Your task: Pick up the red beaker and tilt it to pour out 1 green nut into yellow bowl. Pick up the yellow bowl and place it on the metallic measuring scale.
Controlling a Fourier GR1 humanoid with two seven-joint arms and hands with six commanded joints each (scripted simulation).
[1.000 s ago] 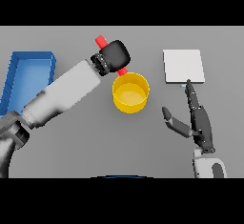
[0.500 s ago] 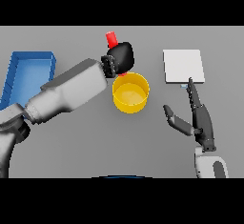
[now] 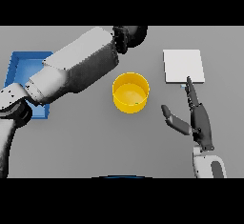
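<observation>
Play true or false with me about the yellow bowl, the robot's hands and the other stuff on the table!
1. The yellow bowl sits on the white scale. False: it stands on the grey table, apart from the scale and to its left.
2. The right hand has straight fingers. True.
3. The right hand is holding the bowl. False: it hovers beside the bowl, holding nothing.
4. A blue tray lies at the table's left side. True.
5. The left hand is up at the far edge of the view, beyond the bowl. True.
6. The red beaker stands inside the blue tray. False: no beaker shows there.
</observation>
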